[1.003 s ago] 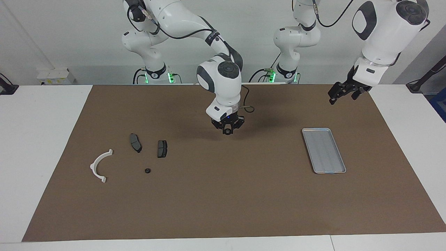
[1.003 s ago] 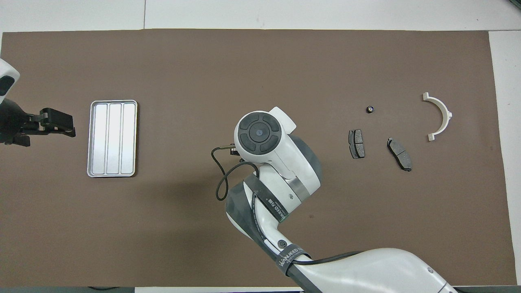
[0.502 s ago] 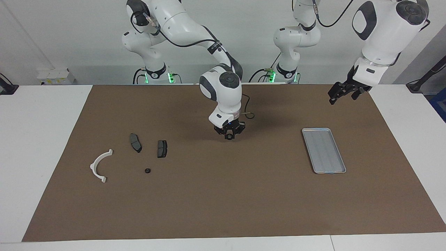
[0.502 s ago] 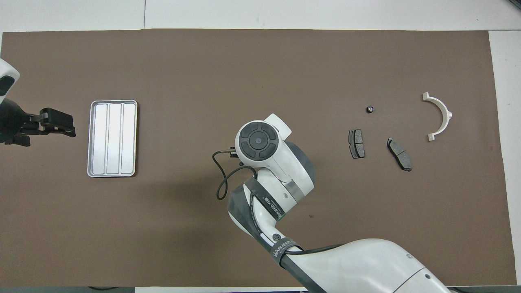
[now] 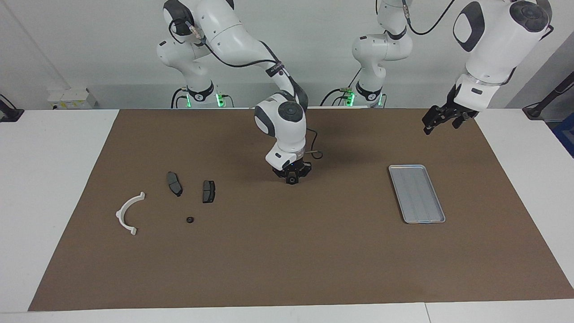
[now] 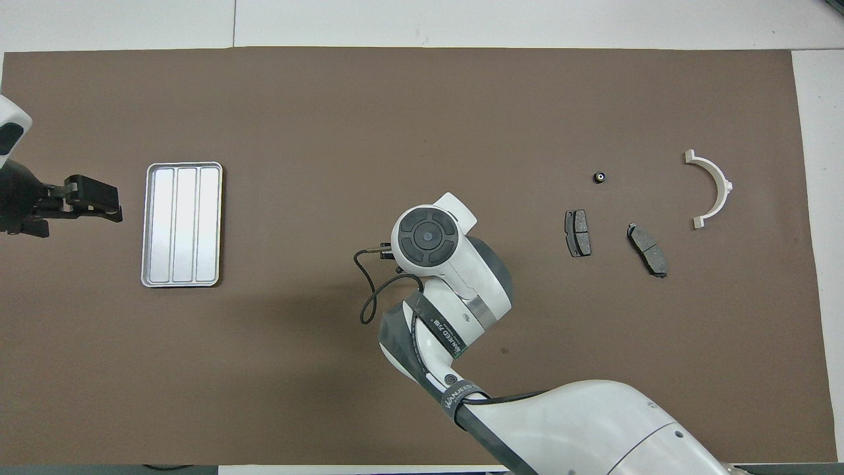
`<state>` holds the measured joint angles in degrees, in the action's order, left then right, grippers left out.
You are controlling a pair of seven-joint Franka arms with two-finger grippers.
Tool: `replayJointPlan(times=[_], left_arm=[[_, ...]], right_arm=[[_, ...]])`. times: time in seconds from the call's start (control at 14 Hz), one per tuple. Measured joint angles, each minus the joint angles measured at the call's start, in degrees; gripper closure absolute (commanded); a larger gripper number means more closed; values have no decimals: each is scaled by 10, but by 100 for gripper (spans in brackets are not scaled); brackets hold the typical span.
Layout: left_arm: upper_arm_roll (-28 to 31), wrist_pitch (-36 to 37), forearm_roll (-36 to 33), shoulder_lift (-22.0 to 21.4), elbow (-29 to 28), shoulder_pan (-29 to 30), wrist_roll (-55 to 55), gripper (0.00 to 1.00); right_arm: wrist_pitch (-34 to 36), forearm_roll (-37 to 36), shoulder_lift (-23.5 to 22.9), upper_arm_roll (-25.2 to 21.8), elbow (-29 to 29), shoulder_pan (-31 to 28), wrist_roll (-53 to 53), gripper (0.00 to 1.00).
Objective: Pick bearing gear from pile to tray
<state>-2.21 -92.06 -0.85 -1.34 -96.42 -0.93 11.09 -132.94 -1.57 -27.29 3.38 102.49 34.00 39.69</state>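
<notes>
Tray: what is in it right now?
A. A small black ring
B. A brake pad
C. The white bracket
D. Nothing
D. The tray shows only its bare ribbed floor, while the black ring, both brake pads and the white bracket lie on the mat at the right arm's end of the table.

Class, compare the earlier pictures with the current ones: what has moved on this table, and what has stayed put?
The right gripper has come lower over the bare brown mat, drifting slightly back toward the pile; a small dark thing shows at its tip. Unchanged: the left gripper waiting near the silver ribbed metal tray, the white half-ring bracket, both dark grey brake pads, and the small black ring.
</notes>
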Motion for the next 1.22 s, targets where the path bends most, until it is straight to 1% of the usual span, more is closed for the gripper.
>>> replayJointPlan(times=[0.14, 0.21, 0.36, 0.43, 0.57, 0.79, 0.93, 1.07, 1.22], left_arm=[[0, 0, 0, 0, 0, 0, 0, 0], [0, 0, 0, 0, 0, 0, 0, 0], [-1, 1, 0, 0, 0, 0, 0, 0], [-2, 1, 0, 0, 0, -1, 0, 0], [-5, 0, 0, 0, 0, -4, 0, 0], [-9, -2, 3, 0, 0, -20, 0, 0], [-10, -20, 5, -1, -6, -51, 25, 0], [-12, -50, 20, -1, -25, -89, 68, 0], [-13, -76, 30, 0, -47, -124, 130, 0]], right_arm=[[20, 0, 6, -3, -12, -8, 1, 0], [62, 0, 15, -4, -33, -21, 1, 0], [181, 5, 41, -4, -103, -62, -21, 0], [231, 14, 56, -4, -139, -88, -54, 0], [290, 25, 83, -5, -178, -153, -154, 0], [300, 28, 91, -5, -183, -242, -314, 0], [294, 28, 83, -6, -173, -282, -393, 0], [251, 28, 74, -7, -142, -309, -442, 0], [197, 25, 67, -7, -104, -320, -456, 0]])
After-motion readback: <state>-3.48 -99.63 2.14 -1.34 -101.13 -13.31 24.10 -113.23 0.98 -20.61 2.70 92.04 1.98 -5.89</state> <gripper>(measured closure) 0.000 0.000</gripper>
